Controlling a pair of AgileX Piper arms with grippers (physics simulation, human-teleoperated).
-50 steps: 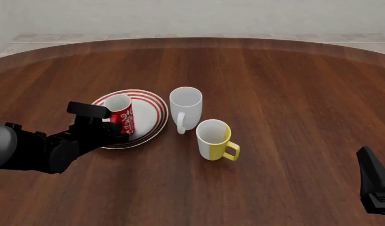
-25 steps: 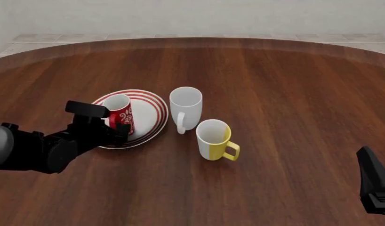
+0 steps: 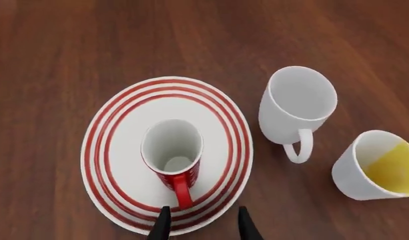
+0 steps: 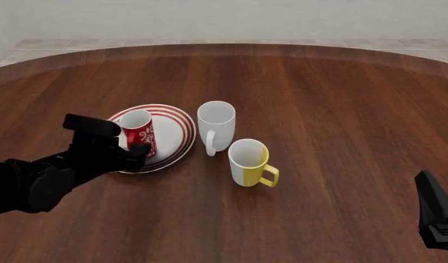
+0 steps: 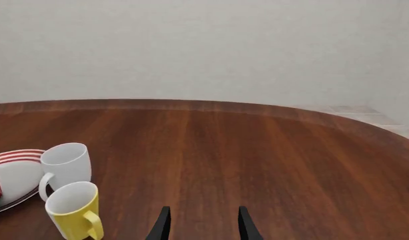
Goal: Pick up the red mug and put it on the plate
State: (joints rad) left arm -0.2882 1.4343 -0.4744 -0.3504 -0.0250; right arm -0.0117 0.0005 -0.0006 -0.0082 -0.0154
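Note:
The red mug [image 3: 172,150] with its white swirl pattern stands upright on the plate [image 3: 218,115], handle pointing toward my left gripper [image 3: 203,227]. That gripper is open and holds nothing; its fingertips hover over the plate's near rim, just short of the handle. In the front view the red mug [image 4: 138,131] stands on the left half of the plate [image 4: 176,129], with the left gripper [image 4: 135,153] low beside it. My right gripper [image 5: 201,227] is open and empty, far away at the table's near right.
A plain white mug [image 4: 216,126] stands just right of the plate. A yellow-and-white mug [image 4: 248,161] sits nearer and to its right. The right arm's dark body [image 4: 437,219] rests at the near right corner. The dark wooden table [image 4: 333,109] curves away at the back.
The left arm has barely moved, its gripper still close beside the red mug. The mug stays upright on the plate. The right arm is unmoved.

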